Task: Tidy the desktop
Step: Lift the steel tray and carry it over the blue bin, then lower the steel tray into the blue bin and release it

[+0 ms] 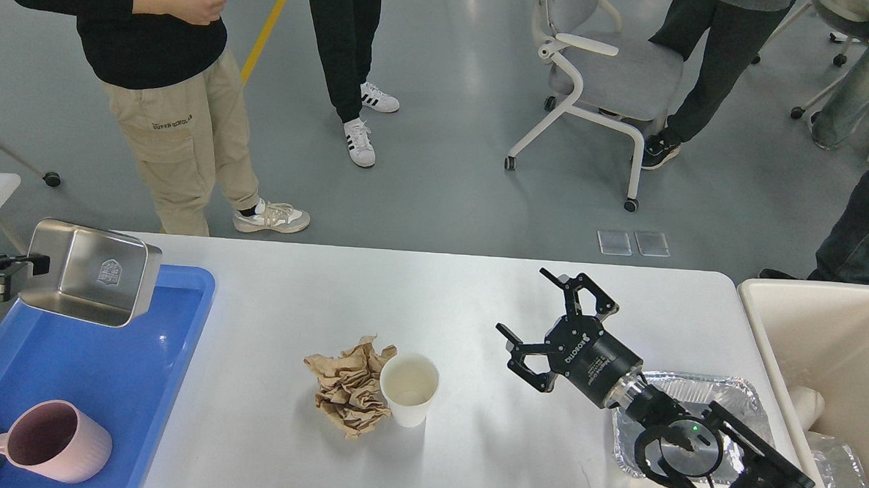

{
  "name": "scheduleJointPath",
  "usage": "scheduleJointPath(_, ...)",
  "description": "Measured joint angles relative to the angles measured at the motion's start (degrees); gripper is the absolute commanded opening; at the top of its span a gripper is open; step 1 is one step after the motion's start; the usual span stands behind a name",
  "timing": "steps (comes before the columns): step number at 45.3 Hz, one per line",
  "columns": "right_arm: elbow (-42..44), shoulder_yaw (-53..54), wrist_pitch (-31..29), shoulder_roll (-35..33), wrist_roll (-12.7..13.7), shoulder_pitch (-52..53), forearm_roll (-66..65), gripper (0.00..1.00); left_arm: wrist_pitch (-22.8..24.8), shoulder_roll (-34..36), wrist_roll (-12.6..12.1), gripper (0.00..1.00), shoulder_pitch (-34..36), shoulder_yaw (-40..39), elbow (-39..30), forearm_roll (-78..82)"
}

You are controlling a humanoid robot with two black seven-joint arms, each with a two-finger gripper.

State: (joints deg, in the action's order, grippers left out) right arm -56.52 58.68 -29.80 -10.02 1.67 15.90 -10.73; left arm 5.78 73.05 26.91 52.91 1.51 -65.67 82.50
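Steel pan point(88, 273) pinched by my left fingers point(34, 262) over the tray point(106, 376) — cup point(409, 388), paper point(349, 387), foil tray point(691, 402) remain on the table point(403, 287); right fingers point(541, 315) spread, empty.

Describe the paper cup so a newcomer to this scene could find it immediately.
Start at the big white desktop and look near the middle of its front half. There a crumpled brown paper wad lies, and the white paper cup stands upright against its right side, the only round, open-topped white thing there.

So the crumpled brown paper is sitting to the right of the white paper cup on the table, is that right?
Not quite. The head view shows the crumpled brown paper to the left of the white paper cup, touching it, on the table.
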Motion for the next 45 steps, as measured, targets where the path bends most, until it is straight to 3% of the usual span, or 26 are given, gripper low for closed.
scheduleJointPath(8,0.0,-0.1,0.0,0.0,0.0,0.0,-0.1,1.00,-2.4,-3.9,-0.6,0.04,-4.5,-0.3,10.9,-3.5)
scheduleJointPath(14,0.1,-0.1,0.0,0.1,0.0,-0.1,-0.1,1.00,-2.8,-7.9,0.2,0.05,-5.8,-0.3,18.7,-6.5)
scheduleJointPath(45,0.1,-0.4,0.1,0.3,0.0,-0.1,-0.5,1.00,-6.0,-23.7,1.7,0.06,-14.6,-0.2,36.1,-12.5)
